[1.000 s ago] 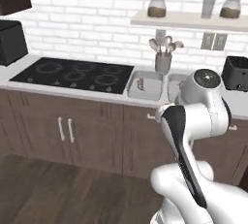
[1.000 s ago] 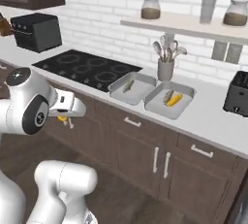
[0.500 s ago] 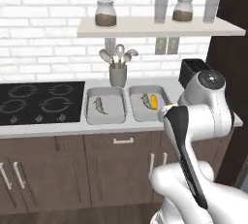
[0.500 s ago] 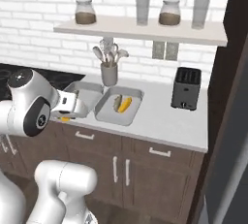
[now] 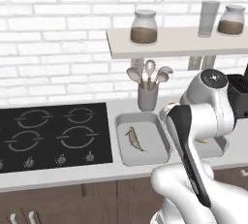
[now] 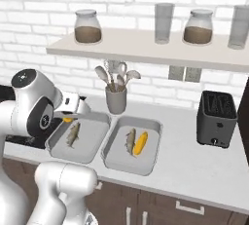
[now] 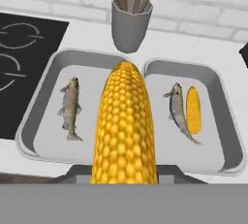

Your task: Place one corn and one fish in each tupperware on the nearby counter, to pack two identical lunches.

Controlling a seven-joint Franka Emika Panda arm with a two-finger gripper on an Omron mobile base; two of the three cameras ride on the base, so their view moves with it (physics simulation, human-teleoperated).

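One stubby yellow corn cob [image 7: 125, 126] sits clamped in the tool [image 6: 73, 113] short of the left grey tray [image 7: 41, 126], which lacks corn beside its grey-brown fish [image 7: 70, 107].

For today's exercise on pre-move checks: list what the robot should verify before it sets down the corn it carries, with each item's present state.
1. Yellow corn cob gripped in the claw: ok.
2. Left light-grey tupperware tray holds a grey-brown fish: ok.
3. That tray lacks corn, so it is the target: ok.
4. Right tupperware tray already has fish and corn: ok.
5. Claw directly over the left tray: not yet.
6. Grey utensil cup clear of the path: ok.
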